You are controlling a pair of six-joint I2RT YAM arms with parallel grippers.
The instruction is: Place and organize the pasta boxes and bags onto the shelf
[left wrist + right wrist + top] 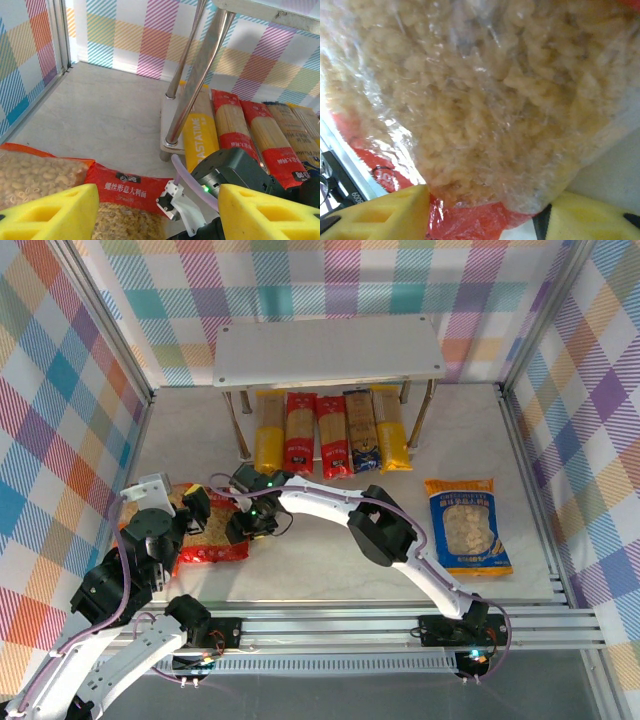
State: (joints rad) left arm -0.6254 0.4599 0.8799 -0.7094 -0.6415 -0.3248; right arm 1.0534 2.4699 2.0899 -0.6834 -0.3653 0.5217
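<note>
Nearby, packs (300, 435) lie under the shelf (330, 352); left gripper (157, 210) gapes, right gripper (485, 220) straddles red bag (215, 542) near table's (300, 565) left edge, grip unclear.

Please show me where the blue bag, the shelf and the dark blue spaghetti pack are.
blue bag (467, 529): top view, on its clear window.
shelf (330, 352): top view, on the bare top plate.
dark blue spaghetti pack (362, 435): top view, on the middle of the pack.
</note>
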